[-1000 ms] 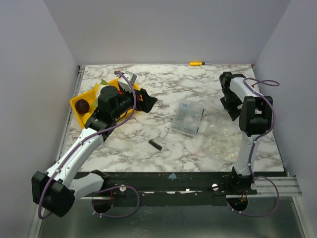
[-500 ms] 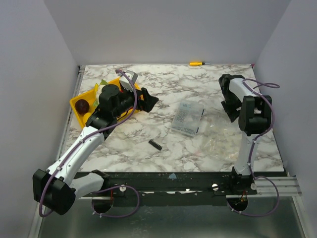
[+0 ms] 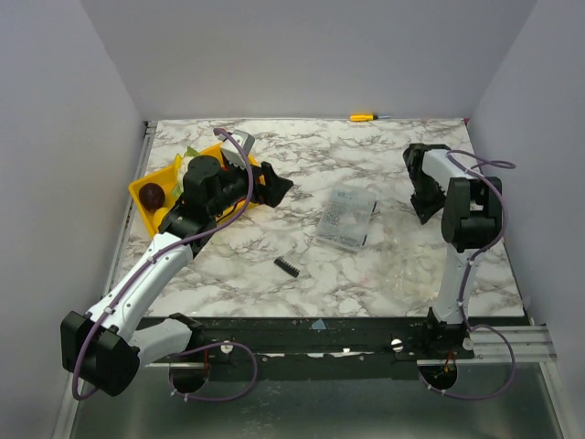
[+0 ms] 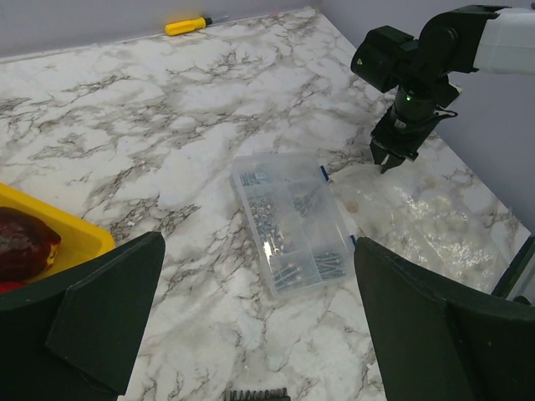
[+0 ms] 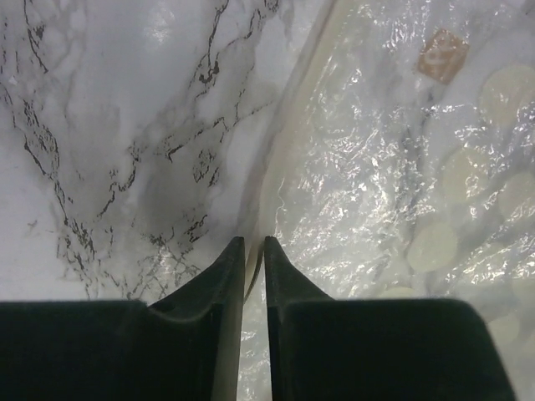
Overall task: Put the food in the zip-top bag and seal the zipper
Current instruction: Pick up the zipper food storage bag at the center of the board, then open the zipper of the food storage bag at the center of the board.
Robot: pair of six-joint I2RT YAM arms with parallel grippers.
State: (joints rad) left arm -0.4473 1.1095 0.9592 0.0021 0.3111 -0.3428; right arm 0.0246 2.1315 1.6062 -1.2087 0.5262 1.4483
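Nearly together, right fingers [image 5: 209, 334] pinching the zipper [image 5: 280, 159]; left fingers [image 4: 100, 309] wide apart.

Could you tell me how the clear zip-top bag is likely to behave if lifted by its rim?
The zip-top bag looks thin and crinkled, so it would probably droop and fold. Its glossy film may slip from a narrow pinch.

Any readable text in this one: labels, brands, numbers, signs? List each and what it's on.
No readable text in any view.
On the bag: only a tan square and pale rounds, no letters to make out.
On the clear box: no label shows.
On the screwdriver: too small to tell any marking.
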